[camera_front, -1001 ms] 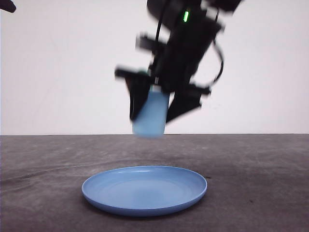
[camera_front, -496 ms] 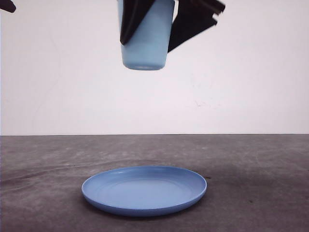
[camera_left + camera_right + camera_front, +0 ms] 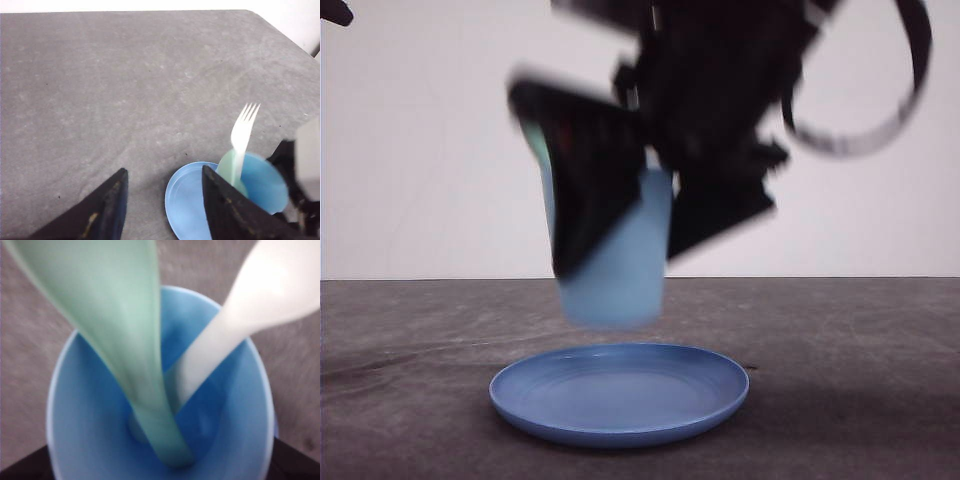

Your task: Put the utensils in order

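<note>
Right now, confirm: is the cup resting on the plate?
No, the cup hangs in the right gripper, with a gap above the plate.

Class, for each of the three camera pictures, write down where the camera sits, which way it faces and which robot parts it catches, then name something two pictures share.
Front view: low at table level, facing forward; blurred right gripper holds the light blue plastic cup above the round blue plate.
Left wrist view: high on the left arm, looking down at the grey table; left gripper open and empty.
Right wrist view: straight down into the cup, at the mint-green plastic spoon and white plastic fork; dark finger corners.
Shared: cup, fork and spoon appear in both wrist views.
</note>
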